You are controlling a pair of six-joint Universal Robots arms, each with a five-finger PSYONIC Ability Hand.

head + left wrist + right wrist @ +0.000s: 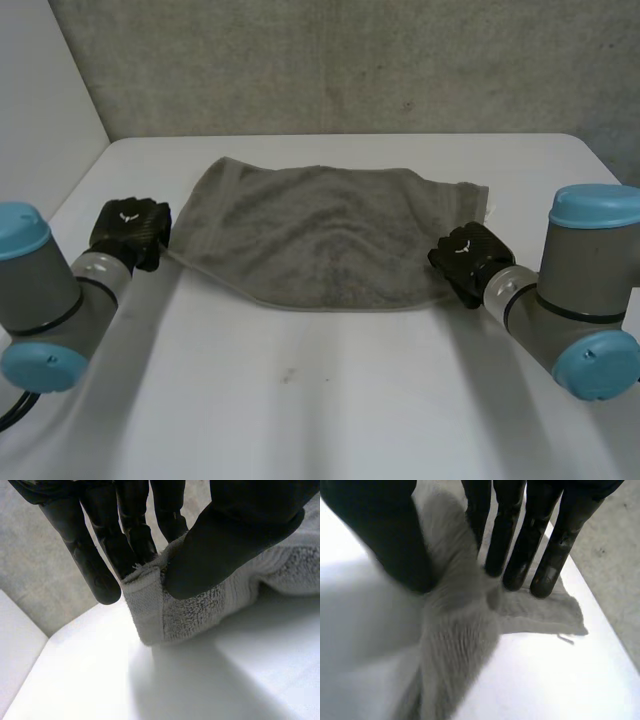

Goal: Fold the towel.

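Towel (320,240) plain grey; table (330,400) white; left hand (130,230), right hand (468,255) black

one grey towel (320,235) on one white table (330,400). two arms, a left arm (60,290) and a right arm (565,295), with four light-blue caps (595,205) showing in the head view, two on each arm. two black hands, the left hand (130,230) and the right hand (465,258), one at each end of the towel. one grey wall (350,60) behind the table.
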